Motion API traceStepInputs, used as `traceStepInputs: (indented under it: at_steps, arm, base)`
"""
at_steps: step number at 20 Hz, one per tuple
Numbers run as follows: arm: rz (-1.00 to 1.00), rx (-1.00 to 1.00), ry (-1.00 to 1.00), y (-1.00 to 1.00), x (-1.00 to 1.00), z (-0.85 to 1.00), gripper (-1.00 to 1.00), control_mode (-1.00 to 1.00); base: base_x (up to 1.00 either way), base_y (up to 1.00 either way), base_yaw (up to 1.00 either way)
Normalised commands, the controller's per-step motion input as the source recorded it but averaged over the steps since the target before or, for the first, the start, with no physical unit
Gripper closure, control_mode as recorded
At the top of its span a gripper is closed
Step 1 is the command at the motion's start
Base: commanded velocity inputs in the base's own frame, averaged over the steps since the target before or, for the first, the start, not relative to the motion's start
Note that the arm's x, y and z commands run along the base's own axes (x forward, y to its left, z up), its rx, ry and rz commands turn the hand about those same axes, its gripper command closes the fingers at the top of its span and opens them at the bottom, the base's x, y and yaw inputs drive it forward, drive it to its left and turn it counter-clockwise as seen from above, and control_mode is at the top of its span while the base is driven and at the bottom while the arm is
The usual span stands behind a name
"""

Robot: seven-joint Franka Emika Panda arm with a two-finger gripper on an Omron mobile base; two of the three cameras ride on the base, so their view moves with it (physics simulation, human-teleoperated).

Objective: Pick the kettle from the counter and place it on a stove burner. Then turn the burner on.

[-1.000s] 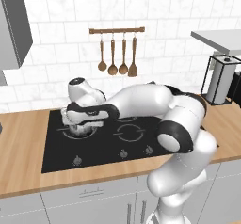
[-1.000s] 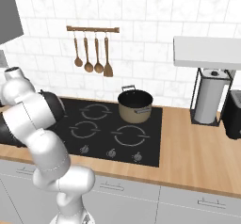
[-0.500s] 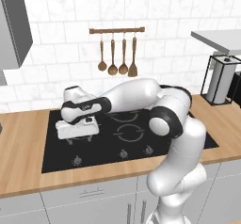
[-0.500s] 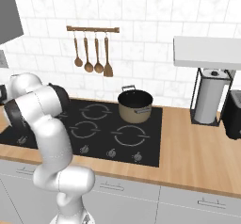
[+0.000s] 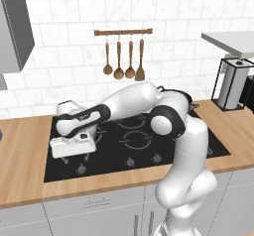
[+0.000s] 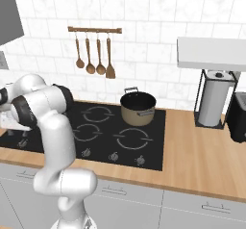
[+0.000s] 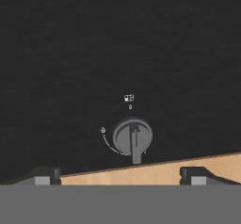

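Observation:
My gripper [image 5: 75,158] hangs open, fingers down, over the front left edge of the black cooktop [image 5: 198,146]. In the hand view its two fingertips stand wide apart, and my gripper [image 7: 120,177] holds nothing. Just past them lies a round grey burner knob [image 7: 133,137] with its pointer bar, beside a strip of the wooden counter [image 7: 155,170]. Grey stove burner rings mark the glass, the widest one [image 6: 132,139] at the front right. The kettle is hidden behind my hand and forearm.
A tan pot [image 6: 138,108] with a black rim stands on the rear right ring. More knobs [image 5: 130,161] line the cooktop's front edge. Wooden utensils [image 6: 93,59] hang on a wall rail. A paper towel holder [image 6: 211,103] stands on the counter at the right.
My hand has dropped and come forward from over the rear left of the cooktop to just above the front left knobs. The fingers have stayed wide apart.

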Motion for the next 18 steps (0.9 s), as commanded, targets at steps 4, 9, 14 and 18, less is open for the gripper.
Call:
traceStepInputs:
  at_steps: [4,9,14,18]
  arm:
    - [-0.21,0.0,0.03,-0.09,-0.31,-0.02,-1.0,-1.0]
    - [-0.2,0.0,0.01,-0.16,-0.15,-0.11,-1.0,-1.0]
    - [-0.11,0.0,0.0,-0.25,0.0,-0.24,-1.0,-1.0]
    - [0.0,0.0,0.0,-0.06,0.0,-0.25,-1.0,-1.0]
  base:
    - [0.0,0.0,0.0]
    - [0.0,0.0,0.0]
    - [0.0,0.0,0.0]
    - [0.0,0.0,0.0]
